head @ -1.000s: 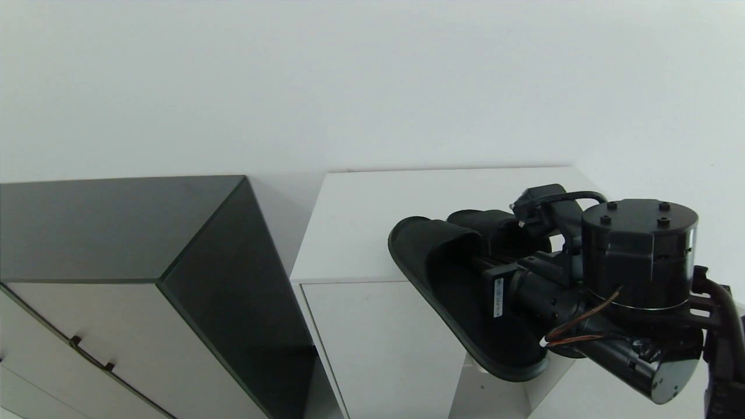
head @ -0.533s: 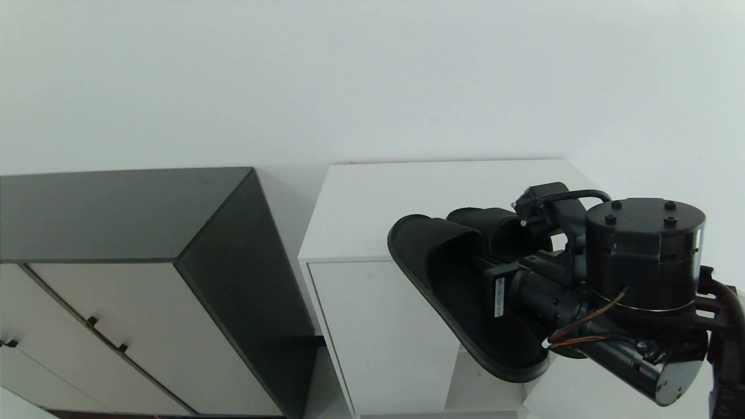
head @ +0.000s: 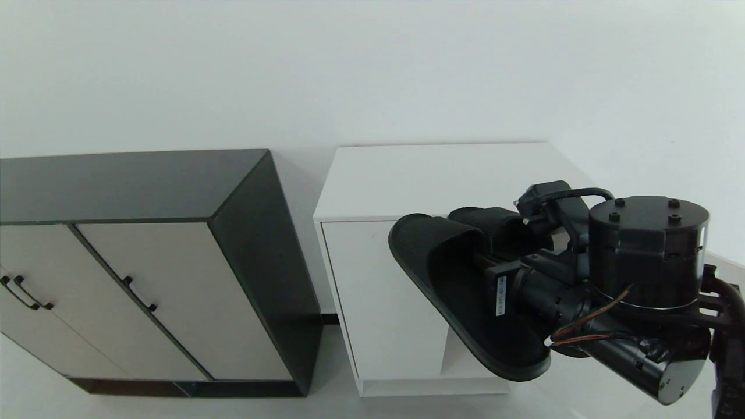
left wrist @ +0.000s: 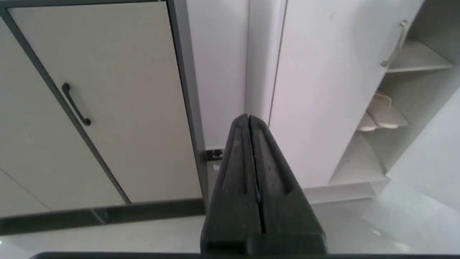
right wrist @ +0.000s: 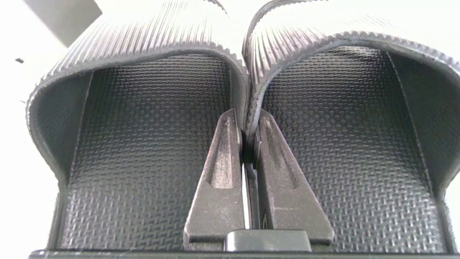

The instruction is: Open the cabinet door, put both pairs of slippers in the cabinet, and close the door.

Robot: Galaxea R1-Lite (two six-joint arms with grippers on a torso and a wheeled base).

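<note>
— Where is the black pair of slippers (head: 457,291)?
— Up in front of the white cabinet (head: 384,291), side by side, soles toward it. The right gripper (right wrist: 246,122) is clamped on their two inner walls, pinching them together.
— And the cabinet?
— Its door (left wrist: 330,86) stands open. A beige pair of slippers (left wrist: 381,115) lies on a shelf inside.
— The left gripper (left wrist: 249,144)?
— Out in front of the white cabinet, fingers pressed together, holding nothing.
</note>
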